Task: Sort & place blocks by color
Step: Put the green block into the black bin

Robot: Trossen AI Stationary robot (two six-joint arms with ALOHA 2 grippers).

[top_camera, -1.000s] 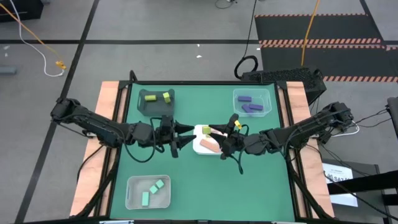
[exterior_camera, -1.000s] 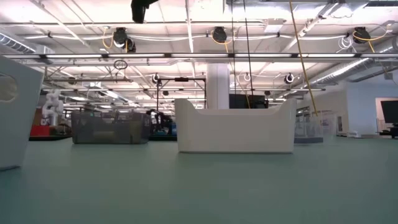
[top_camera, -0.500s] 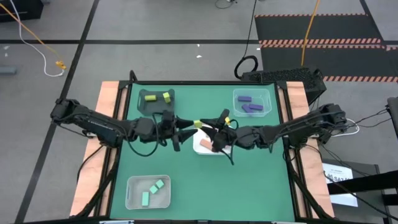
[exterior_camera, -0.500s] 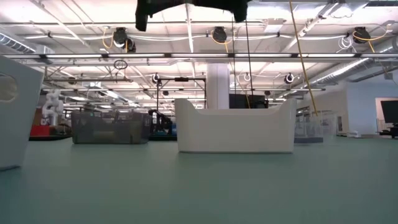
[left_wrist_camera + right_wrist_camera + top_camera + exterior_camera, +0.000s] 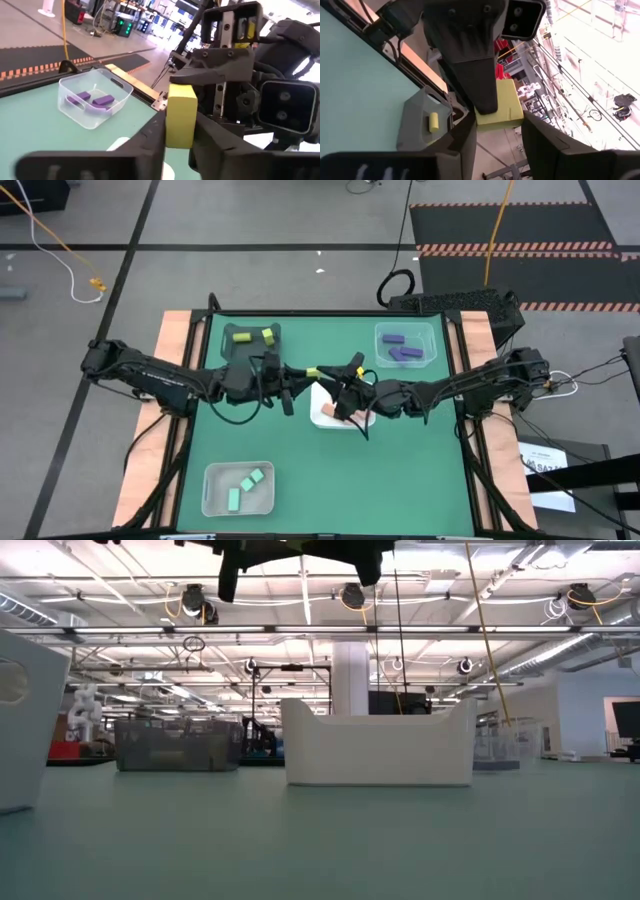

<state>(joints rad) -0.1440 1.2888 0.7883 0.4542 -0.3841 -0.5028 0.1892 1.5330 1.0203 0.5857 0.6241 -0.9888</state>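
A yellow block (image 5: 312, 371) hangs in the air over the white tray (image 5: 352, 423) at the table's middle, which holds salmon-pink blocks (image 5: 332, 411). My left gripper (image 5: 302, 372) reaches in from the table's left and my right gripper (image 5: 326, 375) from the right; both are shut on this block. More yellow blocks (image 5: 252, 336) lie in the dark grey tray, purple blocks (image 5: 402, 348) in the far right clear tray, and mint green blocks (image 5: 243, 487) in the near left tray. My left gripper pinches the yellow block's end nearer to it (image 5: 178, 134) between its two fingers. The fingers come level from the table's left. The block is lifted clear above the white tray. My right gripper pinches the block's other end (image 5: 496, 119) between its two fingers, level from the table's right, facing my left gripper. One left finger (image 5: 481, 85) lies over the block's face in front of it.
The dark grey tray (image 5: 232, 352) stands at the far left, the clear tray (image 5: 430, 340) at the far right, and another tray (image 5: 212, 480) at the near left. Bare green mat (image 5: 400, 480) lies at the near right.
My right gripper has carried the yellow block toward the table's left, rolling its wrist, until it met my left gripper. My left gripper has edged toward the far side and shut its open fingers on the block. The block stays clear above the white tray.
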